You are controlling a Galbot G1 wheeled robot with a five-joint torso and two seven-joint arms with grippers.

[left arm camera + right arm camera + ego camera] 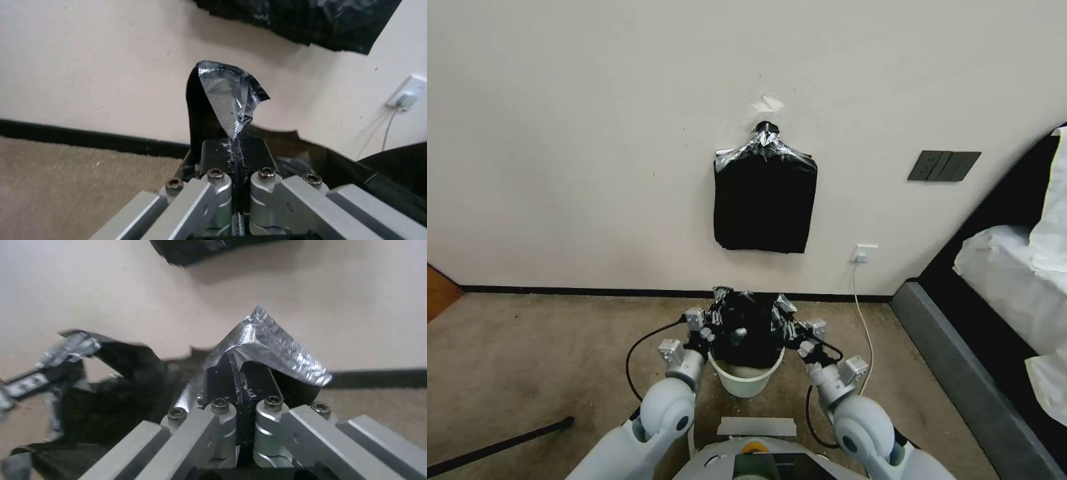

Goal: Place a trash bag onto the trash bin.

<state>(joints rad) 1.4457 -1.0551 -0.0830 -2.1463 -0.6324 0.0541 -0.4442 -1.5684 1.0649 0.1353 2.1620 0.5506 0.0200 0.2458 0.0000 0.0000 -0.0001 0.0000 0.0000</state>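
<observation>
Trash bag (pixel 747 330) in both claws, unlabelled

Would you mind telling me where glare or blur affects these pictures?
Head view: the trash bag over the trash bin is mostly featureless black. Left wrist view: silvery glare on the pinched bag flap. Right wrist view: similar glare, and the far left gripper is blurred.

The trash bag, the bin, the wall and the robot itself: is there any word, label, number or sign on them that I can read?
No text can be read in these pictures.
The trash bag, held by the left gripper and the right gripper over the trash bin: plain, no print.
Bundle of bags on the wall: no print visible.
Dark switch panel and white socket: no marks legible.
Strip of tape on the floor: blank.
</observation>
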